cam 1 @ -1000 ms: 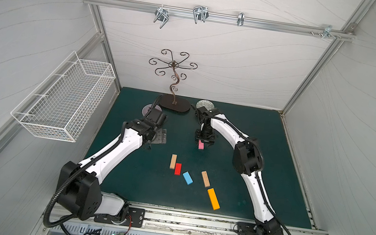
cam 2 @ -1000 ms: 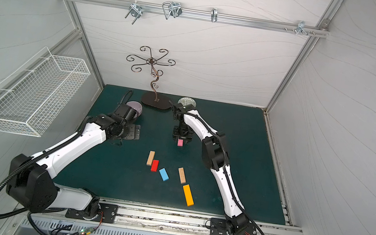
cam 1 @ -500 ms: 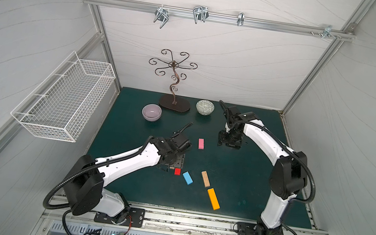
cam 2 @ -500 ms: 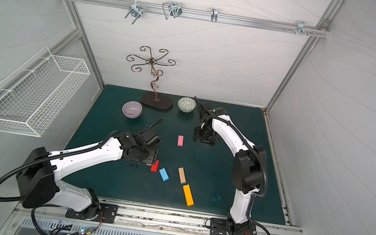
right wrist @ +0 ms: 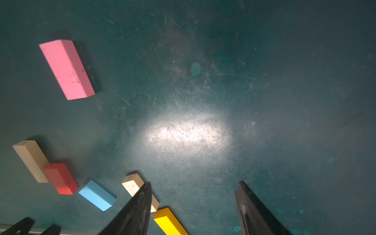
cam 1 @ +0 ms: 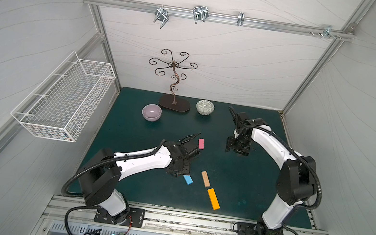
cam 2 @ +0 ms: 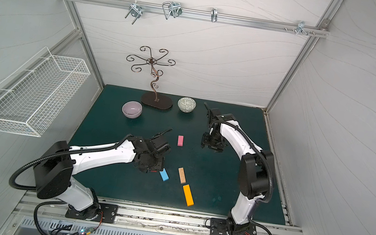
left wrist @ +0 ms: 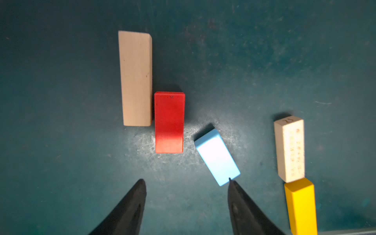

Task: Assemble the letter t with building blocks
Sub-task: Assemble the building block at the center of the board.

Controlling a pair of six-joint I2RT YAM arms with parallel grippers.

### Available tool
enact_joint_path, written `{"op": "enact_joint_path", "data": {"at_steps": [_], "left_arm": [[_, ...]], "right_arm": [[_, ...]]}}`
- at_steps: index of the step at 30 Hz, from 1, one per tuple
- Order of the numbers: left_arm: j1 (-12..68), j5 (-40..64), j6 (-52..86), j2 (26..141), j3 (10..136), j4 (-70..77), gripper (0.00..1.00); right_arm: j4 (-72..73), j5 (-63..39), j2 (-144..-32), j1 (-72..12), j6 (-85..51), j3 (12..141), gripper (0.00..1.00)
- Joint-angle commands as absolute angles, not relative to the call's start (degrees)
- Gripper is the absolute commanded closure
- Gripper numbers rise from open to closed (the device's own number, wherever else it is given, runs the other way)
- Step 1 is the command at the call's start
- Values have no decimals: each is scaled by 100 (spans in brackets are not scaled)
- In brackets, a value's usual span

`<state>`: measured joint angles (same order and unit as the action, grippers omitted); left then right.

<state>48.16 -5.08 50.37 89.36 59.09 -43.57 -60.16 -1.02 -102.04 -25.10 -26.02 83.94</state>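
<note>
Six small flat building blocks (cam 1: 205, 179) lie scattered on the dark green tabletop (cam 1: 248, 182). The left jaws hang apart, empty, by the short red painted block (left wrist: 169, 122); the right jaws gape empty too. Probably light, stiff, slick: pinch its long sides.

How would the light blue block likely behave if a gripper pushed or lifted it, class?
The light blue block looks like a rigid solid bar, so it should keep its shape when pinched. It lies flat on the tabletop, so a push would probably slide or swivel it, not roll it. Its smooth faces might slip.
</note>
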Motion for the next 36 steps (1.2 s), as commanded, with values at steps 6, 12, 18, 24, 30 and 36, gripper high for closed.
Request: {"op": "enact_joint_path", "data": {"at_steps": [6,12,18,24,30,36], "left_arm": [[4762,-567,5106,9265,6051,-4193,35],[4656,-473,4996,9442,5991,-4096,40],[4393,-332,4995,9485,5692,-3826,41],[4351,-203,4894,9622,5808,-3814,43],[4389,1,4991,9700,5720,-3694,47],[4355,-114,4940,9855,5708,-3658,46]], "right_arm": [[-6012,-205,-10064,-2549,-2550,8306,33],[-6005,-224,-10127,-2585,-2558,8312,33],[-6005,-245,-10169,-2632,-2558,8358,33],[-5992,-264,-10304,-2723,-2607,8423,33],[-5986,-245,-10380,-2775,-2624,8446,33],[-5955,-281,-10397,-2810,-2642,8442,33]]}}
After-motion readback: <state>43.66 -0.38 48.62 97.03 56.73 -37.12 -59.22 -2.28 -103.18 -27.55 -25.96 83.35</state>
